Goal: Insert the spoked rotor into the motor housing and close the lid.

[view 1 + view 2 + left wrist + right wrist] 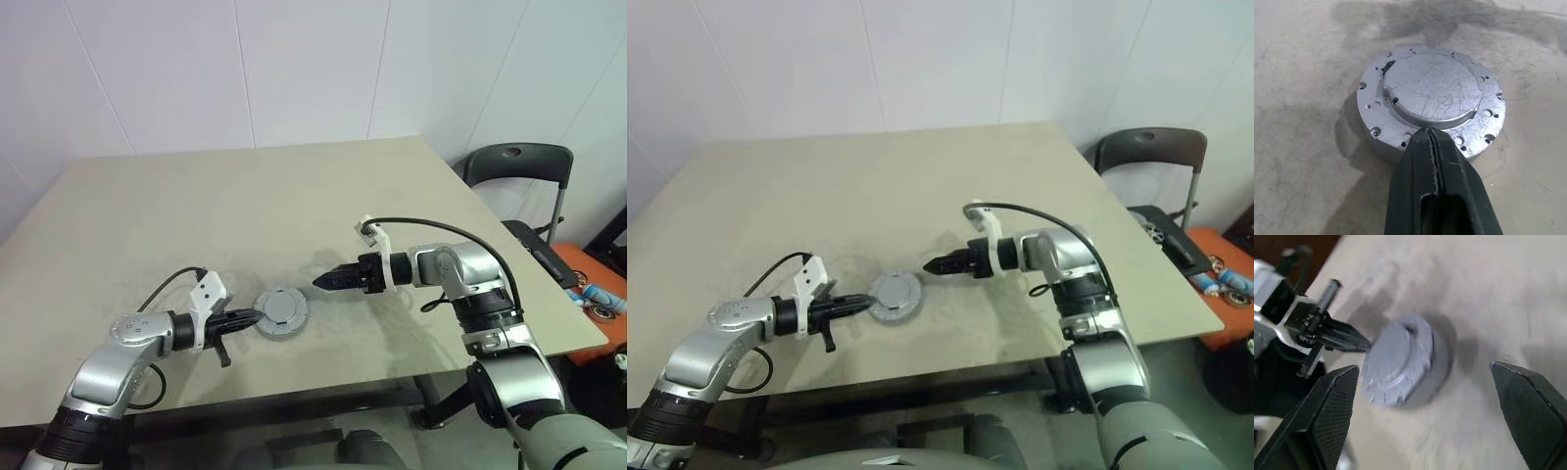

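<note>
The grey lid sits flat on top of the motor housing, the two forming one low round stack on the tan table near its front edge, between the two arms. The spoked rotor cannot be made out; by my judgement it is already under the lid. The left gripper lies on the stack's left side, its two black fingers pressed together with nothing between them, their joined tip touching or just at the lid's near rim in the left wrist view. The right gripper hangs just off the stack's right and far side, above the table, pointing leftward and somewhat downward at it; its jaws stand spread wide and empty, and the right wrist view frames the stack in the gap between them. So the stack lies straight along the right gripper's pointing line, while the left gripper is the closer of the two and in place to steady it. Being round, the stack has no long axis to align with. The lid looks level, though whether it is fully seated cannot be told.
</note>
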You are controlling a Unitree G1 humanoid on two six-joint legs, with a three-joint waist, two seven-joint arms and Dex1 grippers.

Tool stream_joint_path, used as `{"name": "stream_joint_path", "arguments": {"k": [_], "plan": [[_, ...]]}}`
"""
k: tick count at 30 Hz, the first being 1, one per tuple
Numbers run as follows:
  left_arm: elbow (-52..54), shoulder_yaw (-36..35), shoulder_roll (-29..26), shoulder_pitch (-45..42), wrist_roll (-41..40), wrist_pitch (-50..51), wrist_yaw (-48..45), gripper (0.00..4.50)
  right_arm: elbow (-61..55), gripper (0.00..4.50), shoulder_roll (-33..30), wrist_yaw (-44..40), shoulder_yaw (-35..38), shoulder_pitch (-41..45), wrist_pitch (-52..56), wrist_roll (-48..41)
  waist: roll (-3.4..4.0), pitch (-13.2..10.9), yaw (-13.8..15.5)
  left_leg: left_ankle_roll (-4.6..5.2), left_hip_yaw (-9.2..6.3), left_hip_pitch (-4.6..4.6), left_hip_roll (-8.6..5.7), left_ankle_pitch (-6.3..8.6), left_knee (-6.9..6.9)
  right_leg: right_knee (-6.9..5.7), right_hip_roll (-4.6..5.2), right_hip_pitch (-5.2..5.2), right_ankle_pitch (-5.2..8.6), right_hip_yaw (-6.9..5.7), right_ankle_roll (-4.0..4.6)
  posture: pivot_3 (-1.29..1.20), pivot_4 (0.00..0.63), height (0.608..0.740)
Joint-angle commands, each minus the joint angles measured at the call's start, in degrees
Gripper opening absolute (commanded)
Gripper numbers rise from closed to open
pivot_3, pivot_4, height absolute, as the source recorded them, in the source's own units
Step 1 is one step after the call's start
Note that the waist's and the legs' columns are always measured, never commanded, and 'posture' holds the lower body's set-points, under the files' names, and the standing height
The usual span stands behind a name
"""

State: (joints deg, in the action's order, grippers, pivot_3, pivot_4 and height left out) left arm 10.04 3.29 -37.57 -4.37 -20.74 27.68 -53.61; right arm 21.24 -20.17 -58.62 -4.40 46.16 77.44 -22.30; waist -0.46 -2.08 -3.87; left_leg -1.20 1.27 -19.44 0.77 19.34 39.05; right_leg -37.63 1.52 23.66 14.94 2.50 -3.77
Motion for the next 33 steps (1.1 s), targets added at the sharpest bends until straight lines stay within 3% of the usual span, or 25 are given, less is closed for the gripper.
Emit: {"name": "stream_joint_path", "arguments": {"k": [1, 6, 19, 33], "plan": [[-0.1, 0.4, -0.5, 0.4, 0.3, 0.4, -0.3, 0.00, 1.8, 4.49, 0.8, 3.6, 3.5, 2.7, 9.4, -3.0, 0.00, 0.0, 0.0, 0.00, 0.00, -0.01, 0.00, 0.00, -0.01, 0.02, 0.00, 0.00, 0.00, 0.00, 0.00, 0.00, 0.000, 0.740], [0.1, 0.1, -0.5, 0.4, 0.1, 0.6, -0.3, 0.00, 0.4, 4.49, 3.8, 7.9, 4.6, 0.9, 14.6, -5.1, 0.00, 0.0, -0.1, 0.07, 0.01, -0.07, 0.00, 0.04, -0.05, 0.13, -0.03, 0.00, 0.00, -0.01, -0.02, 0.00, 0.000, 0.740], [0.4, -0.1, -0.8, 0.6, -0.3, 1.0, -0.2, 0.00, 5.0, 4.49, 9.7, 19.9, 10.2, -0.6, 15.1, -10.3, 0.00, 0.0, -0.1, 0.12, 0.03, -0.09, -0.01, 0.07, -0.07, 0.25, -0.08, -0.02, 0.00, -0.01, -0.06, 0.00, 0.000, 0.740], [0.3, 0.3, -0.5, 0.3, -0.6, 1.2, -0.1, 0.00, 7.8, 4.49, 12.5, 24.2, 14.5, -2.5, 14.4, -10.1, -0.01, 0.0, -0.2, 0.15, 0.03, -0.02, 0.00, 0.08, -0.08, 0.31, -0.12, -0.13, 0.02, -0.01, -0.12, 0.00, 0.000, 0.740]]}}
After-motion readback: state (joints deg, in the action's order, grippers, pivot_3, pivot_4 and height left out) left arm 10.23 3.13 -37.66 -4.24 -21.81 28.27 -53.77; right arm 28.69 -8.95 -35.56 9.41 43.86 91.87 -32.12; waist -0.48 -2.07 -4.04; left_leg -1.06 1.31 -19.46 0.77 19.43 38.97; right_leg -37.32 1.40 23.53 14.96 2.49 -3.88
